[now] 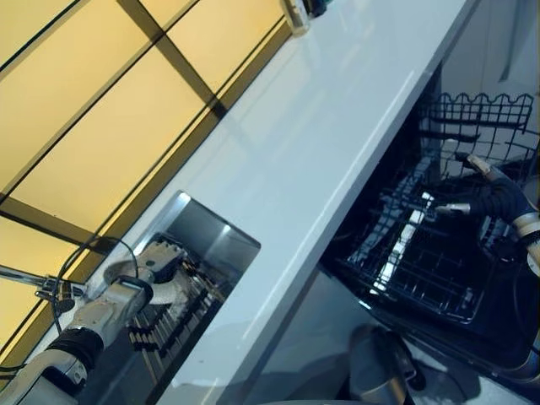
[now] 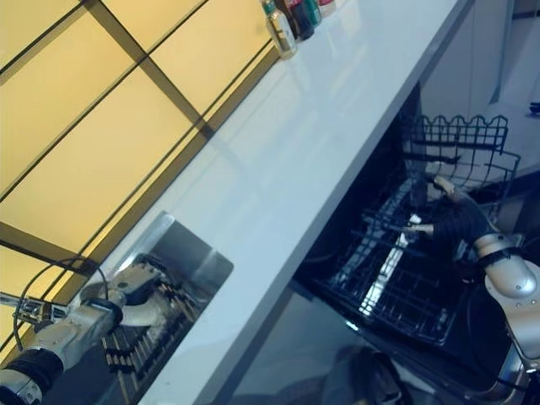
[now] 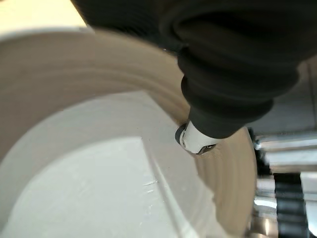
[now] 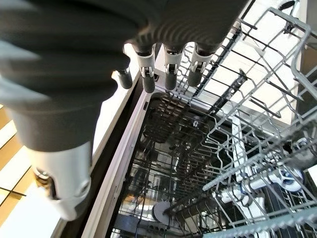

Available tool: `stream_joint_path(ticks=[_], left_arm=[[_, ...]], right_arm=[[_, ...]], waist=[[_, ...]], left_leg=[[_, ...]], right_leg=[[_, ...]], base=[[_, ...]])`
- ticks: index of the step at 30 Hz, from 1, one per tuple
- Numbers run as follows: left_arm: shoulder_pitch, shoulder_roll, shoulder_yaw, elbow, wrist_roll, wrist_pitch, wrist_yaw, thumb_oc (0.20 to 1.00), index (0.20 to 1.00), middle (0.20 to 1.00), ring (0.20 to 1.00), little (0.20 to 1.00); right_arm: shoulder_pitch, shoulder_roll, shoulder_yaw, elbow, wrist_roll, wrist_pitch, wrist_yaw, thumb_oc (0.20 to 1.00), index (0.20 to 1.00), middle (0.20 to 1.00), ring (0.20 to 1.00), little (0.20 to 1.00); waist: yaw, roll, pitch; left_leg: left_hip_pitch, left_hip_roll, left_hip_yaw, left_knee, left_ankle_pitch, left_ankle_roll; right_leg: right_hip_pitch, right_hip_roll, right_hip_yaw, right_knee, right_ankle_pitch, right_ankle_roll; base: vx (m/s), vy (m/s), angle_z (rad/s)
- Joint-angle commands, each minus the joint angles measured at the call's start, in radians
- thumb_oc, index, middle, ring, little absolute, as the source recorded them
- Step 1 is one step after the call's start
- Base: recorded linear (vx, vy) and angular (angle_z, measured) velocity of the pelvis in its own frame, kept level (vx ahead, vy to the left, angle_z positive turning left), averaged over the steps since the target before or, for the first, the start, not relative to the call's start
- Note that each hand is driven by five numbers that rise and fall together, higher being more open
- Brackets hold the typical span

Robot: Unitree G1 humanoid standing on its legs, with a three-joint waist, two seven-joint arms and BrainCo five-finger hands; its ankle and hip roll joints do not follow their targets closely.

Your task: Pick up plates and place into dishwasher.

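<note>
A cream-white plate (image 3: 99, 188) stands in the sink's dark drying rack (image 1: 169, 325) at the lower left. My left hand (image 1: 159, 260) reaches down into the sink (image 1: 215, 236) and grips this plate (image 1: 173, 291). Its thumb (image 3: 195, 141) presses on the plate's inner rim, and its fingers are hidden behind the plate. At the right, the open dishwasher shows its pulled-out lower wire rack (image 1: 422, 270). My right hand (image 1: 498, 198) hovers over that rack with straight fingers (image 4: 168, 74) and holds nothing. The lower rack (image 4: 237, 129) looks bare beneath it.
A long white countertop (image 1: 337, 126) runs between the sink and the dishwasher. Several bottles (image 2: 291, 17) stand at its far end by the yellow tiled wall. An upper wire basket (image 1: 477, 118) rises behind my right hand.
</note>
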Motion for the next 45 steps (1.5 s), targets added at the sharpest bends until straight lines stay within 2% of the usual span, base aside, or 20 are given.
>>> stream_joint_path(ticks=[1, 18, 24, 26, 34, 37, 45], left_arm=[[-0.005, -0.020, 0.004, 0.059, -0.003, 0.016, -0.021, 0.200, 0.200, 0.200, 0.200, 0.200], [0.032, -0.038, 0.045, 0.035, -0.006, 0.012, -0.002, 0.200, 0.200, 0.200, 0.200, 0.200], [0.048, -0.034, 0.111, 0.019, -0.097, 0.064, 0.108, 0.200, 0.200, 0.200, 0.200, 0.200], [0.046, -0.032, 0.152, 0.010, -0.147, 0.081, 0.163, 0.200, 0.200, 0.200, 0.200, 0.200], [0.064, 0.008, 0.278, -0.077, -0.200, 0.117, 0.231, 0.200, 0.200, 0.200, 0.200, 0.200], [0.071, 0.034, 0.312, -0.118, -0.225, 0.137, 0.243, 0.200, 0.200, 0.200, 0.200, 0.200], [0.096, 0.109, 0.387, -0.209, -0.316, 0.139, 0.241, 0.200, 0.200, 0.200, 0.200, 0.200]], right_arm=[[-0.059, -0.023, -0.049, -0.101, -0.029, -0.034, 0.013, 1.000, 1.000, 1.000, 1.000, 1.000], [-0.008, 0.034, -0.098, -0.092, -0.051, -0.043, 0.049, 1.000, 1.000, 1.000, 1.000, 1.000], [0.011, 0.068, -0.108, -0.088, -0.056, -0.059, 0.043, 1.000, 1.000, 1.000, 1.000, 1.000], [0.014, 0.087, -0.109, -0.084, -0.065, -0.067, 0.037, 1.000, 1.000, 1.000, 1.000, 1.000], [0.026, 0.138, -0.141, -0.077, -0.040, -0.090, 0.036, 1.000, 1.000, 1.000, 1.000, 1.000], [0.028, 0.160, -0.147, -0.078, -0.031, -0.099, 0.031, 1.000, 1.000, 1.000, 1.000, 1.000], [0.032, 0.236, -0.132, -0.075, -0.019, -0.126, -0.012, 1.000, 1.000, 1.000, 1.000, 1.000]], waist=[[0.028, -0.048, -0.064], [0.069, -0.068, -0.108], [0.087, -0.087, -0.128], [0.100, -0.096, -0.145], [0.146, -0.142, -0.209], [0.162, -0.159, -0.229], [0.213, -0.221, -0.271]], left_leg=[[-0.039, -0.049, -0.025, 0.159, -0.104, -0.007], [-0.016, -0.054, -0.048, 0.148, -0.101, -0.003], [0.000, -0.052, -0.061, 0.130, -0.104, -0.001], [0.003, -0.049, -0.062, 0.123, -0.106, -0.002], [0.016, -0.035, -0.077, 0.108, -0.118, -0.004], [0.017, -0.026, -0.080, 0.104, -0.121, -0.006], [0.011, 0.003, -0.101, 0.086, -0.123, -0.011]], right_leg=[[0.135, -0.031, -0.028, -0.261, 0.067, 0.054], [0.178, -0.035, -0.053, -0.283, 0.081, 0.051], [0.203, -0.033, -0.071, -0.308, 0.084, 0.053], [0.214, -0.028, -0.079, -0.326, 0.088, 0.053], [0.266, -0.009, -0.110, -0.381, 0.090, 0.052], [0.282, 0.000, -0.120, -0.395, 0.088, 0.052], [0.306, 0.023, -0.147, -0.437, 0.097, 0.050]], base=[[-0.02, 0.035, 0.03], [-0.01, 0.008, 0.06], [-0.07, -0.013, 0.06], [-0.08, -0.029, 0.07], [-0.10, -0.041, 0.14], [-0.12, -0.040, 0.17], [-0.13, -0.064, 0.12]])
